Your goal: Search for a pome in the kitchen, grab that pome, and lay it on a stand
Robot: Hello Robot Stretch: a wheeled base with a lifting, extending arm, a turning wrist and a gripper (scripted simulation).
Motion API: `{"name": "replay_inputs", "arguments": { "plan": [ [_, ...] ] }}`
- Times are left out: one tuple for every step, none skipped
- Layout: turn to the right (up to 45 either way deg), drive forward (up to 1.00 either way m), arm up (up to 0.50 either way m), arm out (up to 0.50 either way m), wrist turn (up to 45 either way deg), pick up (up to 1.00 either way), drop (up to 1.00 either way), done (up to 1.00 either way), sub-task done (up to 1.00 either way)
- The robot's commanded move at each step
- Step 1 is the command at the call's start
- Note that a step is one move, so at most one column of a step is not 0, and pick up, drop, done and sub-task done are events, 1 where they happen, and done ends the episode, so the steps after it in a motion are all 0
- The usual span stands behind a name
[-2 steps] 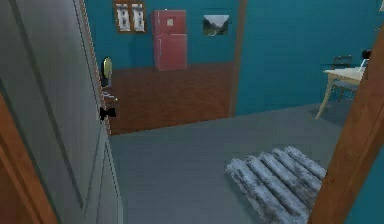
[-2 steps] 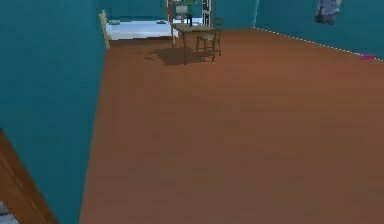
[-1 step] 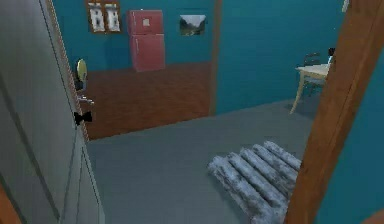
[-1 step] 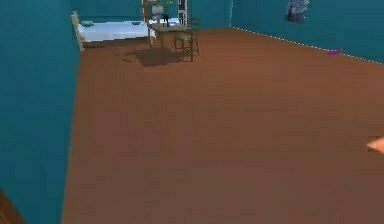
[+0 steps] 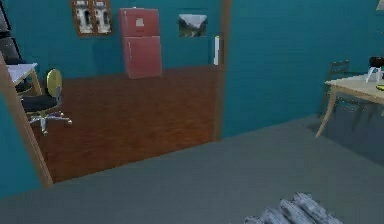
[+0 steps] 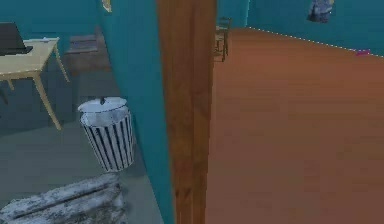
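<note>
Through a doorway in the teal wall I look into a room with a red-brown wooden floor (image 5: pixel 130 120). A red fridge (image 5: pixel 140 42) stands against that room's far wall. A light wooden table (image 5: pixel 355 95) stands at the forward view's right, with a small dark and white object (image 5: pixel 375 68) on it. Another light table (image 6: pixel 25 65) with a dark laptop (image 6: pixel 12 40) is at the arm side view's left.
A wooden door post (image 6: pixel 188 110) rises close by in the arm side view, with a striped bin (image 6: pixel 107 133) to its left. A grey lumpy mass (image 5: pixel 295 212) lies on the grey floor. An office chair (image 5: pixel 45 100) stands at the left of the doorway.
</note>
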Motion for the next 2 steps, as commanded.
{"name": "replay_inputs", "arguments": {
  "plan": [
    [-6.0, 0.00, 0.00, 0.00, 0.0, 0.00, 0.00, 0.00, 0.00],
    [0.0, 1.00, 0.00, 0.00, 0.0, 0.00, 0.00, 0.00, 0.00]
  ]
}}
